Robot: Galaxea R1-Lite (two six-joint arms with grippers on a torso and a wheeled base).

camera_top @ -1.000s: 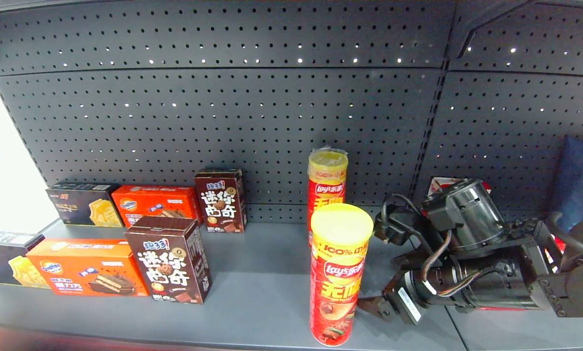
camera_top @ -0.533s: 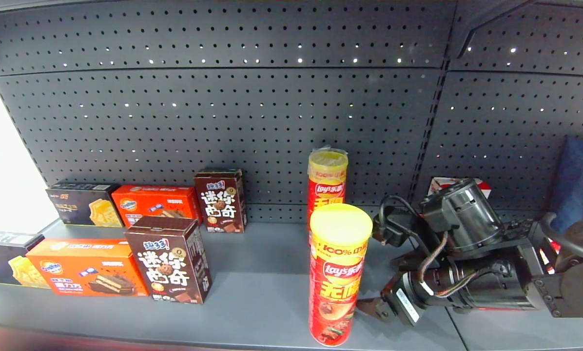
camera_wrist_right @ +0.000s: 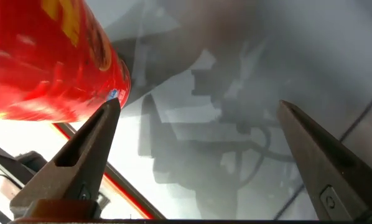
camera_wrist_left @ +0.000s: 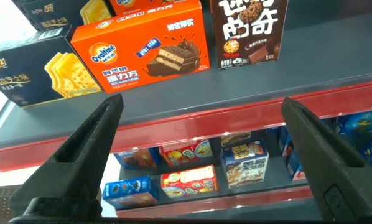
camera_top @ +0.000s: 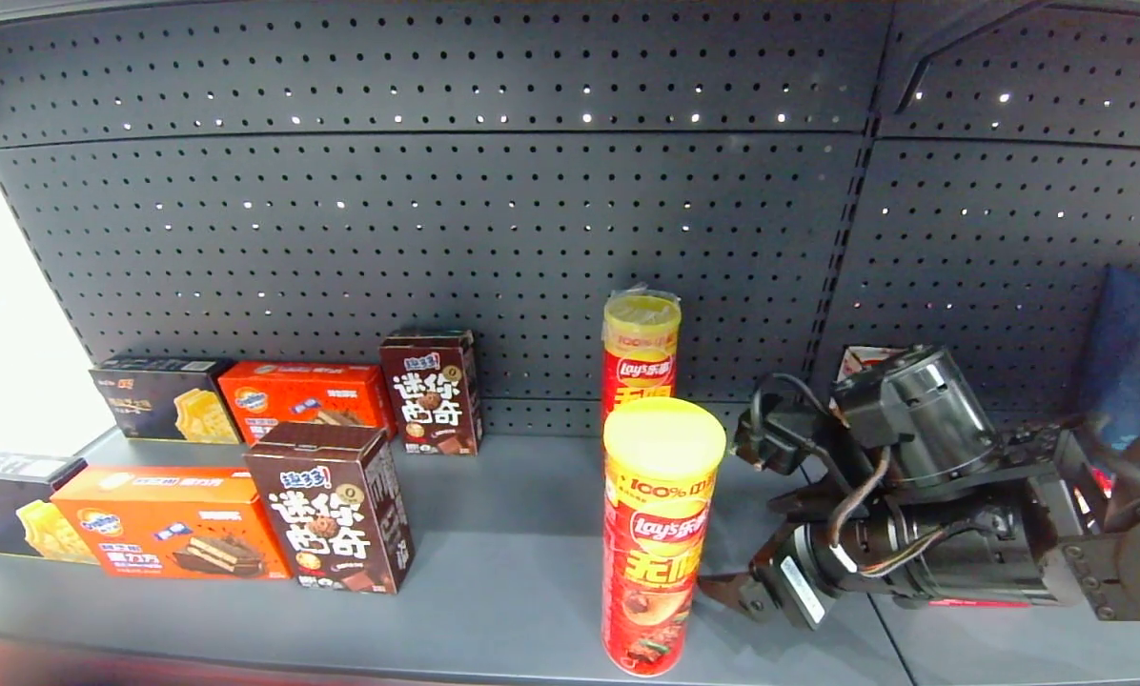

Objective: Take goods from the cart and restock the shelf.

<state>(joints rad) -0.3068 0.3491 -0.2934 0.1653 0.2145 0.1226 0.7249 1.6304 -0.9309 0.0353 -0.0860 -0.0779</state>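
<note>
Two red chip cans with yellow lids stand upright on the grey shelf board point(camera_top: 522, 534), the front can point(camera_top: 661, 534) near the edge and the back can point(camera_top: 639, 357) by the pegboard. Just right of the front can's lower half my right gripper point(camera_top: 737, 553) lies low over the board, open, with nothing between its fingers. In the right wrist view that gripper point(camera_wrist_right: 198, 106) is spread wide and the front can point(camera_wrist_right: 49, 62) lies beside one fingertip, outside the gap. My left gripper point(camera_wrist_left: 199, 102) is open in front of the shelf's red front edge point(camera_wrist_left: 236, 112).
Left of the cans stand a brown box point(camera_top: 332, 519), an orange box point(camera_top: 174, 522) and a dark biscuit box point(camera_top: 8, 505), with a matching row behind. A blue pack point(camera_top: 1128, 353) is at the far right. Bare board lies between the boxes and the cans. Lower shelves point(camera_wrist_left: 192, 168) hold goods.
My right arm edged slightly left toward the front can, then back to the right. The front can stands almost where it was.
</note>
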